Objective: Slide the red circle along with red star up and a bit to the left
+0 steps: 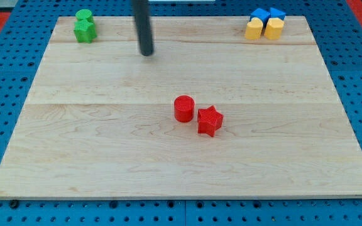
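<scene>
The red circle (pixel 183 108) sits near the middle of the wooden board (pixel 105 144). The red star (pixel 210 120) lies just to its lower right, touching or almost touching it. My tip (pixel 146 54) is at the end of the dark rod that comes down from the view's top. It stands well above and to the left of both red blocks, apart from them.
A green circle (pixel 83 16) and a green star (pixel 85 30) sit together in the top left corner. Two blue blocks (pixel 260 15) (pixel 276 13) and two yellow blocks (pixel 253 29) (pixel 273 28) cluster in the top right corner. A blue pegboard (pixel 5 75) surrounds the board.
</scene>
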Robot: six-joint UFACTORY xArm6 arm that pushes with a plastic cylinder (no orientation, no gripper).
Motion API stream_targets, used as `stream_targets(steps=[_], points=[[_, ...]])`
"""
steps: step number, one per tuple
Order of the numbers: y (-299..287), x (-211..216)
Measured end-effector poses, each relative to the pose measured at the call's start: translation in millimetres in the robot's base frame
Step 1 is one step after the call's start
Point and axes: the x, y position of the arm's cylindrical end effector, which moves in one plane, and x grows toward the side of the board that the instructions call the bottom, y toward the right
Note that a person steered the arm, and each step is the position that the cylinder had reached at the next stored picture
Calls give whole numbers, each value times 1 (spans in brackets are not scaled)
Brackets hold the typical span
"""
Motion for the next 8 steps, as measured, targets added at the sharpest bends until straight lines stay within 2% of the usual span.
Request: stream_targets(steps=[1, 2, 3, 5, 8], points=[[92, 40], [137, 112], [142, 174], [76, 178], [21, 160]])
